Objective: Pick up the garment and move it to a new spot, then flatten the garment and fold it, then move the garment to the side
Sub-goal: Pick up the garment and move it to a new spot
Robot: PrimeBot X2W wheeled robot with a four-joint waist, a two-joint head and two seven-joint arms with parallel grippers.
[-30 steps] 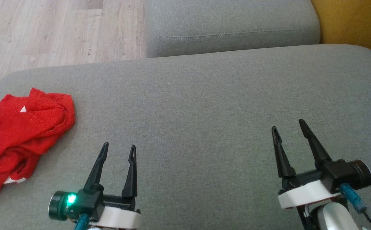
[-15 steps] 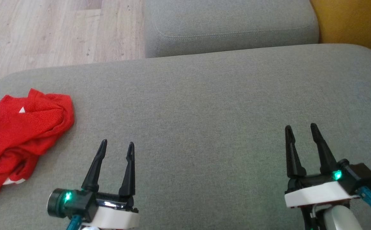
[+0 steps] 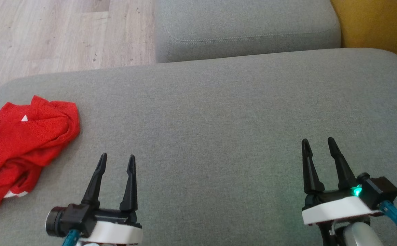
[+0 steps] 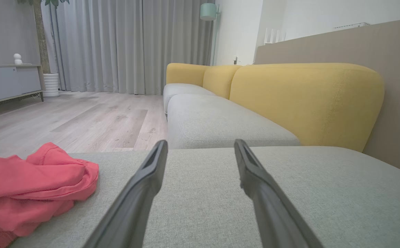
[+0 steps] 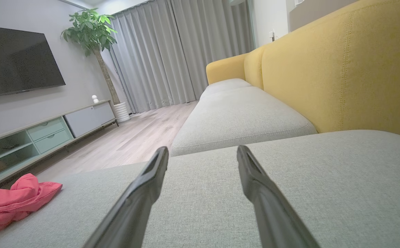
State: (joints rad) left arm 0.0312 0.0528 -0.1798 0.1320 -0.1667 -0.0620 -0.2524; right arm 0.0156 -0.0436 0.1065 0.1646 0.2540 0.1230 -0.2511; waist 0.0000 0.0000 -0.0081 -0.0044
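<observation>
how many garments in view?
1. The crumpled red fabric garment with white stripes lies at the left edge of the grey sofa cushion, left of the left gripper. Its folds could hide another.

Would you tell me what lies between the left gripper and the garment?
Nothing but bare grey cushion, by the head view, between left gripper and garment.

Light: soft, even, indoor, source not evident; shadows faint on the grey cushion (image 3: 219,119). Head view: slightly grainy, muted. Green lamp (image 3: 356,190) glowing at the base of the right gripper (image 3: 317,140). Wrist views: brighter, far room sharp, own fingers (image 4: 141,193) blurred near the lens, lines bowed toward edges, red garment (image 4: 31,186) washed pinkish.
</observation>
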